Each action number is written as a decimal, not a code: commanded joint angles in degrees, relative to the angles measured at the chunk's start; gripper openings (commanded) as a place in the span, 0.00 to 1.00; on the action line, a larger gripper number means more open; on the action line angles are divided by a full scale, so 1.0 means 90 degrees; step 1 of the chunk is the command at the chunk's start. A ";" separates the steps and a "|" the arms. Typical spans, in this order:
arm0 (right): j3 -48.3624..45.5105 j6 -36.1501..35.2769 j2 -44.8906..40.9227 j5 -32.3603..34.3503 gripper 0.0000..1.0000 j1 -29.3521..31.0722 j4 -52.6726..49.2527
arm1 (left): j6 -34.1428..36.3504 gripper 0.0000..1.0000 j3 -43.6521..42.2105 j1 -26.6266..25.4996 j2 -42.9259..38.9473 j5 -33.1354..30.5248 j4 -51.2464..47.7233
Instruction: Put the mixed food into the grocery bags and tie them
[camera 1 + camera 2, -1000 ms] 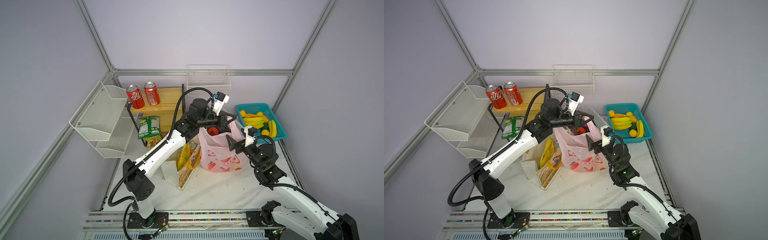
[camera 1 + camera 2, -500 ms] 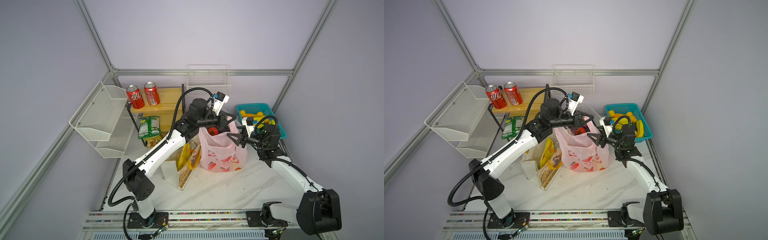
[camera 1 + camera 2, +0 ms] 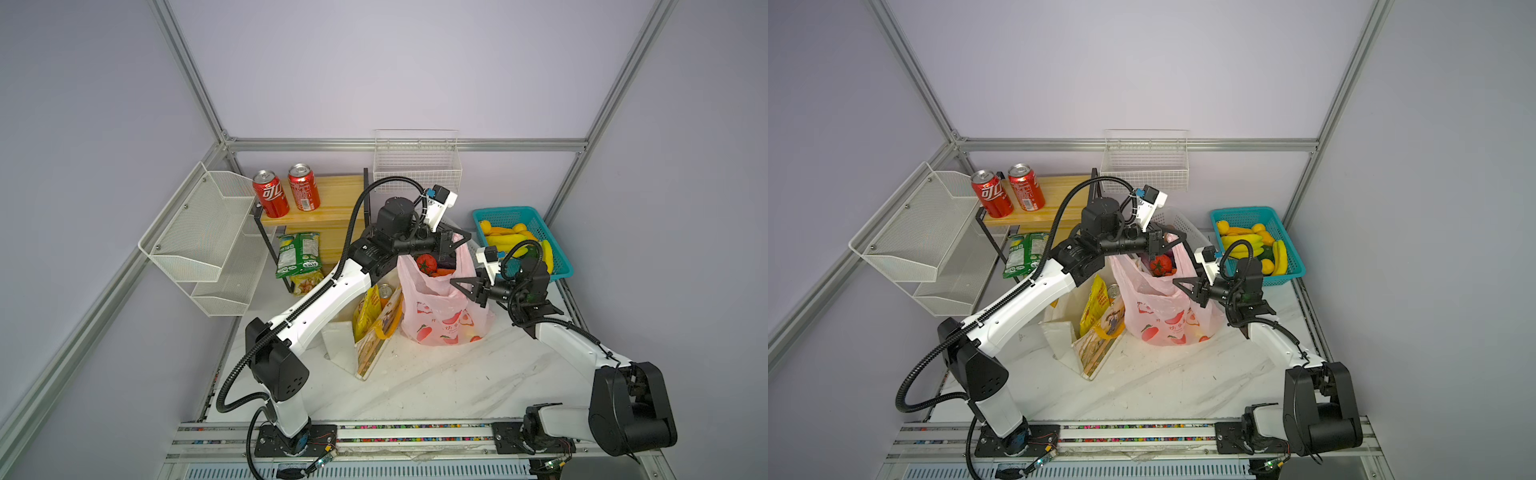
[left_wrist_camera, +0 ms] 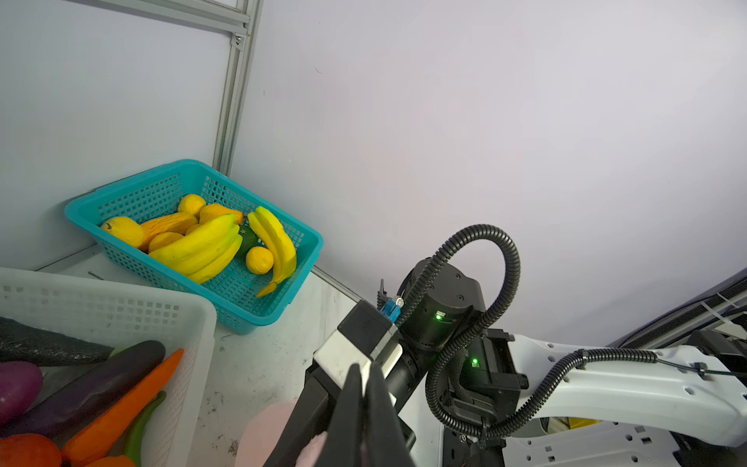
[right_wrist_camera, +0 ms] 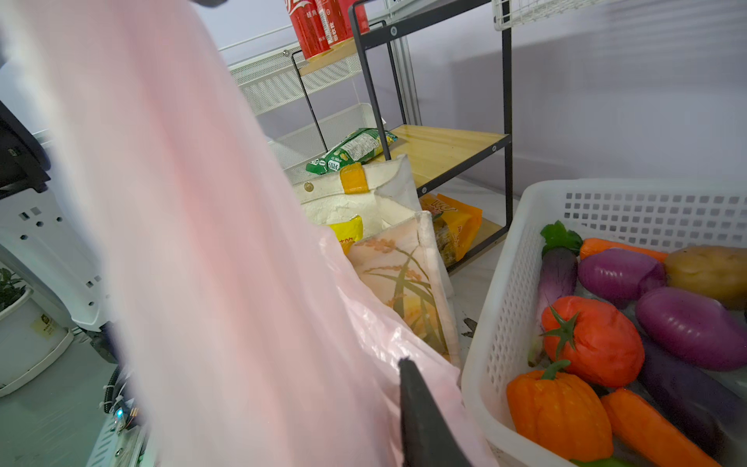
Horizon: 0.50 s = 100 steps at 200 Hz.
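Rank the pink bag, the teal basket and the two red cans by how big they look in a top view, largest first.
1. Pink bag
2. Teal basket, partly covered, yet clearly smaller than the bag
3. Red cans: the two look alike, so they are not ranked against each other

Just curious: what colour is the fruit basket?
Teal basket; left wrist view shows it best.

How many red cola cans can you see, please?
2, both upright on the wooden shelf: one red cola can by the white mesh rack, the other beside it. Others may be hidden.
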 commanded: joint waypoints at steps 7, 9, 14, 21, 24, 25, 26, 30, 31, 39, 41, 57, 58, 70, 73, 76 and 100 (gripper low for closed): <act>-0.0117 0.0248 -0.0402 0.0271 0.46 -0.0032 0.0414 | -0.0087 0.00 -0.0155 0.0054 -0.0341 0.0147 0.0362; -0.0104 0.0245 -0.0432 0.0280 0.48 -0.0036 0.0415 | -0.0087 0.00 -0.0161 0.0054 -0.0340 0.0147 0.0361; -0.0080 0.0260 -0.0494 0.0316 0.53 -0.0033 0.0406 | -0.0087 0.00 -0.0152 0.0054 -0.0335 0.0148 0.0360; -0.0035 0.0272 -0.0564 0.0358 0.59 -0.0034 0.0405 | -0.0087 0.00 -0.0156 0.0054 -0.0333 0.0148 0.0360; -0.0015 0.0274 -0.0588 0.0377 0.61 -0.0031 0.0403 | -0.0087 0.00 -0.0154 0.0054 -0.0339 0.0148 0.0360; -0.0007 0.0273 -0.0595 0.0386 0.62 -0.0035 0.0400 | -0.0087 0.00 -0.0154 0.0049 -0.0335 0.0148 0.0365; -0.0003 0.0278 -0.0608 0.0390 0.62 -0.0038 0.0403 | -0.0087 0.00 -0.0154 0.0051 -0.0332 0.0148 0.0362; 0.0026 0.0273 -0.0628 0.0414 0.65 -0.0036 0.0396 | -0.0087 0.00 -0.0153 0.0053 -0.0323 0.0155 0.0364; 0.0034 0.0273 -0.0639 0.0424 0.65 -0.0038 0.0396 | -0.0087 0.00 -0.0148 0.0053 -0.0322 0.0151 0.0362; 0.0083 0.0280 -0.0674 0.0453 0.69 -0.0073 0.0395 | -0.0096 0.00 -0.0154 0.0054 -0.0320 0.0167 0.0361; 0.0102 0.0282 -0.0678 0.0445 0.69 -0.0085 0.0396 | -0.0096 0.00 -0.0154 0.0054 -0.0320 0.0165 0.0360; 0.0224 0.0278 -0.0649 0.0322 0.72 -0.0199 0.0391 | -0.0098 0.00 -0.0147 0.0054 -0.0312 0.0165 0.0360; 0.0230 0.0275 -0.0649 0.0314 0.72 -0.0203 0.0394 | -0.0097 0.00 -0.0150 0.0054 -0.0311 0.0166 0.0355; 0.0335 0.0265 -0.0613 0.0115 0.71 -0.0216 0.0395 | -0.0101 0.00 -0.0145 0.0054 -0.0306 0.0163 0.0355; 0.0366 0.0256 -0.0609 0.0059 0.71 -0.0216 0.0396 | -0.0106 0.00 -0.0144 0.0054 -0.0303 0.0172 0.0356; 0.0390 0.0251 -0.0595 0.0008 0.70 -0.0218 0.0404 | -0.0106 0.00 -0.0142 0.0054 -0.0301 0.0176 0.0352; 0.0564 0.0263 -0.0543 -0.0225 0.60 -0.0217 0.0404 | -0.0096 0.00 -0.0127 0.0048 -0.0296 0.0184 0.0347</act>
